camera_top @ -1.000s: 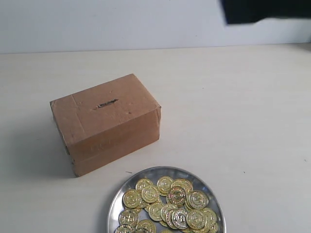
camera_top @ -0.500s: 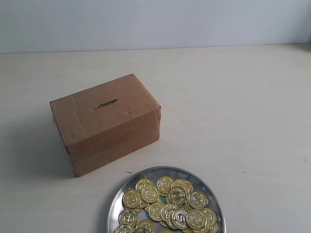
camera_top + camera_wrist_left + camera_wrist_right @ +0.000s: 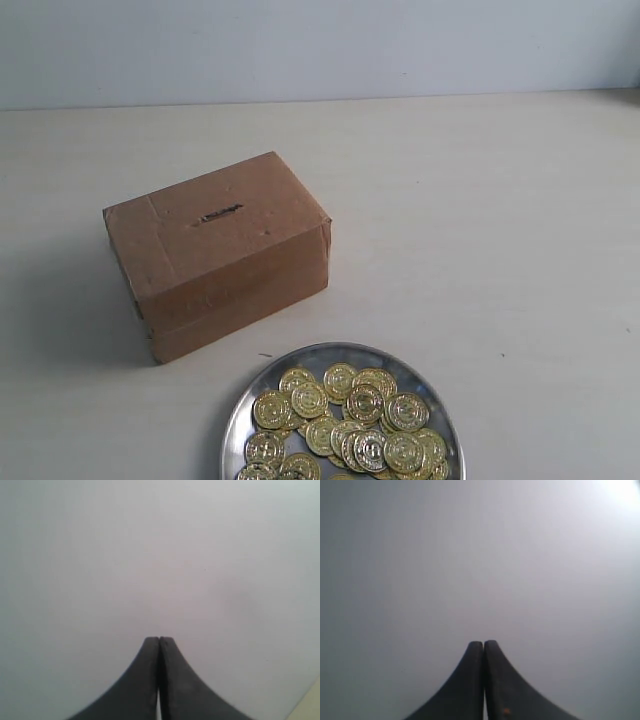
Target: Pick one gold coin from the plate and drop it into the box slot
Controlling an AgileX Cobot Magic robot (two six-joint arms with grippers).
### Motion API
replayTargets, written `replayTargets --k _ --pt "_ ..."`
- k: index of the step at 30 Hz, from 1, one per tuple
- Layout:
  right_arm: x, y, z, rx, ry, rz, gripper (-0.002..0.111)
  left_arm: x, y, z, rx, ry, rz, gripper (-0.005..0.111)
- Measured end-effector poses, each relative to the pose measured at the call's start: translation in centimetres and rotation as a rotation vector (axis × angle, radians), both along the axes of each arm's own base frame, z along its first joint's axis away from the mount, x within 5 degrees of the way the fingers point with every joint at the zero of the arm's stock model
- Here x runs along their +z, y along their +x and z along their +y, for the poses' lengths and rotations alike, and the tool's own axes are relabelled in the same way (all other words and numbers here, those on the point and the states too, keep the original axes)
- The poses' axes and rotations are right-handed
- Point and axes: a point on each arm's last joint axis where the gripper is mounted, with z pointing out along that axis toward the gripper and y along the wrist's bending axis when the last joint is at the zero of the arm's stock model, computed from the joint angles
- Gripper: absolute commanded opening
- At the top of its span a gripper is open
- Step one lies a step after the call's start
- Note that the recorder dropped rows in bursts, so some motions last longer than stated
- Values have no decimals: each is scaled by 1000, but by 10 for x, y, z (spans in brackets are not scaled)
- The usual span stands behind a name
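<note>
Exterior view: a brown cardboard box [image 3: 225, 255] sealed with tape sits left of centre on a pale beige counter [image 3: 480, 220], turned at a slight angle, with a short dark slot [image 3: 219, 214] in its top face. Nearer the camera and a little to the right, a shiny silver plate [image 3: 232, 425] lies close to the box but not touching it, its near side cut off by the frame edge. A heap of overlapping gold coins [image 3: 350, 420] fills the plate. A plain light wall [image 3: 300, 50] runs behind the counter. Left wrist view: the dark left jaws are pressed together, tips touching and gripping nothing, in front of a blank pale grey surface (a beige sliver [image 3: 312, 702] shows at one corner). Right wrist view: the dark right jaws are likewise pressed together and empty, facing the same kind of blank pale surface. From these views it cannot be told how the plate, coins or box lie relative to either set of jaws.
</note>
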Motion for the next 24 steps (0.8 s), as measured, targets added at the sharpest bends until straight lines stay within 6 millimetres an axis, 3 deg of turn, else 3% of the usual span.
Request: replayTargets --k 4,6,11,16,24 --pt "-1 2 0 -6 -5 5 0 -14 -12 1 2 -5 -33 0" --pt "-7 12 1 -5 -8 40 0 -31 -9 1 2 -4 -13 0" --pt "-38 53 3 -4 -19 198 0 -81 40 -2 12 6 200 0" --pt "-68 83 5 -3 -24 332 0 -118 67 -3 14 15 345 0" --pt "-77 91 5 -6 -27 370 0 -129 74 -3 20 20 383 0"
